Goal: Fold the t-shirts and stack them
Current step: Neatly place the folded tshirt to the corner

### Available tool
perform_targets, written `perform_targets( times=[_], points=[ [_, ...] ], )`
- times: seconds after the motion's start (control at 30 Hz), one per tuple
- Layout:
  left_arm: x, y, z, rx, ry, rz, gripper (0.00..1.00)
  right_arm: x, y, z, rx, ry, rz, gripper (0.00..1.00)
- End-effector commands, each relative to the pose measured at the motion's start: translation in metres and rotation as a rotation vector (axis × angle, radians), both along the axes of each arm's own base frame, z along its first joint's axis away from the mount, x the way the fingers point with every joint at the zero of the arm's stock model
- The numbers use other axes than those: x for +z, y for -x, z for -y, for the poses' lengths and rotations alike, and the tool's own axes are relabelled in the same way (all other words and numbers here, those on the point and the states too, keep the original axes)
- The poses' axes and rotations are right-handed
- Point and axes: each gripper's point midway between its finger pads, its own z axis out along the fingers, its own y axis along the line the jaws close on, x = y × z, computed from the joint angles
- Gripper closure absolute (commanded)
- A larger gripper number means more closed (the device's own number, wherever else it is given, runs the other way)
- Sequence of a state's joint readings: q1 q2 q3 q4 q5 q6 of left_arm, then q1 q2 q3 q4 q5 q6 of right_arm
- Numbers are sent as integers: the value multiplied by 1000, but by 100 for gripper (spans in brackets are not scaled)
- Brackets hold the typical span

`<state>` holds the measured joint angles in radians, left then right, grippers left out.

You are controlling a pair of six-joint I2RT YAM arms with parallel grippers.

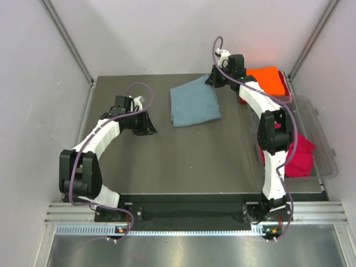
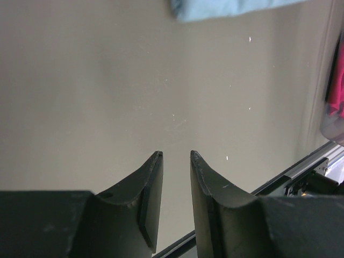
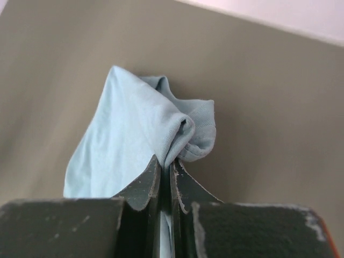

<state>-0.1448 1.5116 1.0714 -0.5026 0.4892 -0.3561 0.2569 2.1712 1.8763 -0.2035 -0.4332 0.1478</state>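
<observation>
The grey-blue t-shirt (image 1: 193, 101) lies folded at the back middle of the table. My right gripper (image 1: 214, 82) is at its far right corner, shut on a bunched fold of the grey-blue t-shirt (image 3: 129, 134), which rises between the right gripper's (image 3: 166, 160) fingers. The orange t-shirt (image 1: 268, 79) lies folded at the back right. The red t-shirt (image 1: 300, 157) lies crumpled on the right. My left gripper (image 1: 149, 129) hovers left of the grey-blue t-shirt. In the left wrist view this gripper (image 2: 176, 155) is open over bare table, with nothing between its fingers.
A clear plastic tub (image 1: 325, 144) runs along the right side and holds the red t-shirt. White walls enclose the table on the left, back and right. An aluminium rail (image 1: 194, 212) borders the near edge.
</observation>
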Motion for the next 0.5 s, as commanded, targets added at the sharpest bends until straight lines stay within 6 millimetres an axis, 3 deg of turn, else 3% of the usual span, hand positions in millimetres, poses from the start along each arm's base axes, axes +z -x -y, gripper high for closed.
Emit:
perform_targets(
  times=[0.0,0.23,0.47],
  points=[
    [13,4,2,-31,17,46,68,64,-9,24,-42,121,173,100],
    [14,6,4,-42,25,47,68,96,-18,70,-96,226,249,100],
    [15,6,5,-46,36,43,68,127,-21,90,-103,251,298,100]
  ],
)
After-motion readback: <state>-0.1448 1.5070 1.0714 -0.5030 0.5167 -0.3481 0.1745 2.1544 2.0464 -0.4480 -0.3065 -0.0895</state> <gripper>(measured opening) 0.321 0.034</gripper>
